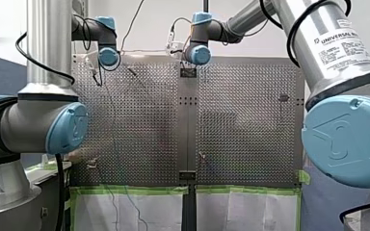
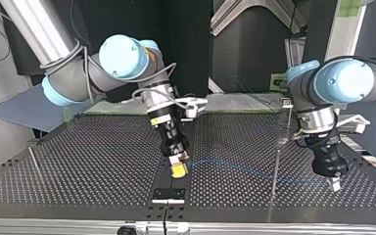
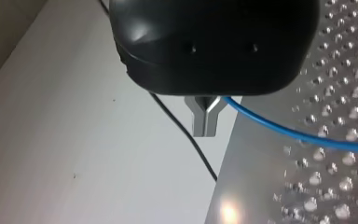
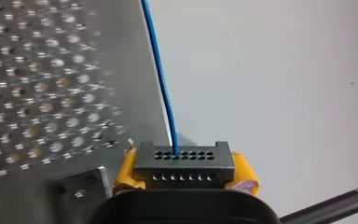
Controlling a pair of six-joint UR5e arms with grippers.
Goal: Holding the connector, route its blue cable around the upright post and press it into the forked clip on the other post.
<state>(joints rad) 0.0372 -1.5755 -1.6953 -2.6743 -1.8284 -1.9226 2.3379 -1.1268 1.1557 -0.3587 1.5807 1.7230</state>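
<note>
Seen in the right wrist view, a black connector with rows of small holes sits between yellow pads, and my right gripper is shut on it. The blue cable leaves the connector and runs ahead over the table's edge. In the top view the cable runs low over the table from my right gripper to my left gripper, crossing a thin upright post; which side it passes I cannot tell. In the left wrist view the metal fingers of my left gripper are shut on the cable.
The perforated table has a black plate at its near edge in the top view. A second thin post stands at that view's far left. A black wire hangs past the table edge under my left gripper.
</note>
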